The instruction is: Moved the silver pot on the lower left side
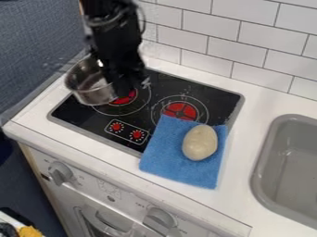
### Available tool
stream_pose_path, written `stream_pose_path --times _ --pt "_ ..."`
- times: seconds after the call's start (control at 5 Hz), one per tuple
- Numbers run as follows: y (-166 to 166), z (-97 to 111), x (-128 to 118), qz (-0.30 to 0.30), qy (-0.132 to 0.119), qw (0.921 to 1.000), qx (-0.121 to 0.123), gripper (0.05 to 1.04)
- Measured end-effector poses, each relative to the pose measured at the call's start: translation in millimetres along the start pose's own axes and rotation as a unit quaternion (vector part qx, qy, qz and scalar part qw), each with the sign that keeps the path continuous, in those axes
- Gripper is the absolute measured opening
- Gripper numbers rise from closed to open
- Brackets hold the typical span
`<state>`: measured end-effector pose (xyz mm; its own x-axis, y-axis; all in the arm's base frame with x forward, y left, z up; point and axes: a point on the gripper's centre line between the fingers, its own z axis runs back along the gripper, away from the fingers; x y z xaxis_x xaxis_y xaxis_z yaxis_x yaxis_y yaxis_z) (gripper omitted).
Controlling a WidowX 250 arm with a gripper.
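Currently we see the gripper [129,88] at the silver pot [94,96], but can't tell its grip; 1 blue cloth [166,156] overlaps the stovetop [84,115].

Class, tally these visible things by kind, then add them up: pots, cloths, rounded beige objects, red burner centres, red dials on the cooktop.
Silver pot: 1
Blue cloth: 1
Rounded beige object: 1
Red burner centres: 2
Red dials: 2
Total: 7
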<state>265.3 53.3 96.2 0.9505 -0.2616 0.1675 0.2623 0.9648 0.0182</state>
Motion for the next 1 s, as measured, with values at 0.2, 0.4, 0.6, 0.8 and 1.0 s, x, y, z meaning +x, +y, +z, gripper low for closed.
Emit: stream_pose_path --times 0.2,0.4,0.6,0.8,1.0 --pt "14 -27 0 0.015 0.023 0.9996 -0.011 0.078" --pt "23 -41 1 0.022 0.038 0.9989 -0.013 0.078" --pt "27 -46 -4 0.028 0.052 0.9983 -0.005 0.078" --pt "27 -57 -12 0.033 0.075 0.9966 -0.008 0.078" --pt "28 -59 -22 0.040 0.090 0.9951 -0.008 0.078"
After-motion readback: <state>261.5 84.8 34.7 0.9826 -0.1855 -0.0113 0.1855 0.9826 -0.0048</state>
